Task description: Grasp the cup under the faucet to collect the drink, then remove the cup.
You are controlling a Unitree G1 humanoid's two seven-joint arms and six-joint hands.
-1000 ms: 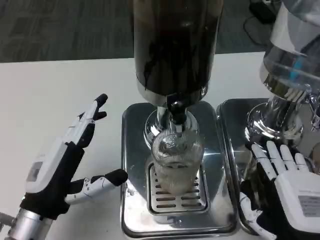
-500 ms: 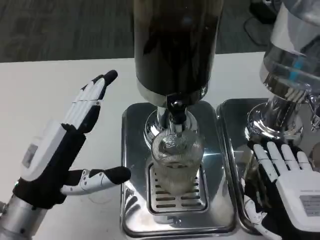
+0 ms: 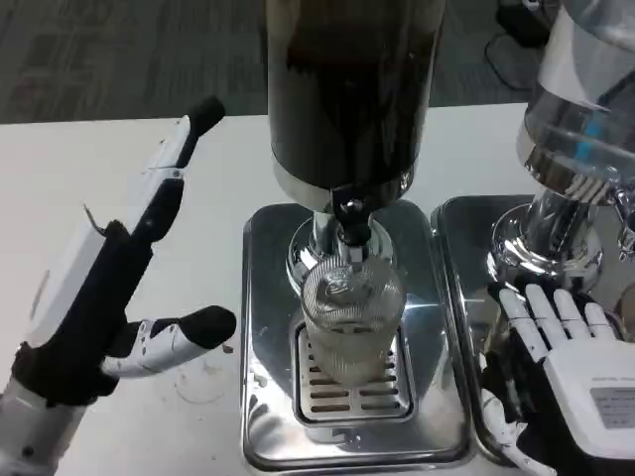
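A clear ribbed cup (image 3: pixel 351 323) stands on the drip grate (image 3: pixel 354 392) of the steel tray (image 3: pixel 268 297), right under the black faucet (image 3: pixel 349 216) of the dark drink dispenser (image 3: pixel 349 94). My left hand (image 3: pixel 114 278) is raised to the left of the tray, fingers stretched up and away, thumb pointing toward the cup; it holds nothing and does not touch the cup. My right hand (image 3: pixel 566 377) lies at the lower right with fingers apart, beside the tray and holding nothing.
A second dispenser (image 3: pixel 580 129) with a clear tank stands at the right on its own steel tray (image 3: pixel 466 297), close behind my right hand. White table (image 3: pixel 89 178) spreads to the left of the trays.
My left hand has risen and turned more edge-on, its fingers reaching farther up and back. The cup and my right hand have stayed where they were.
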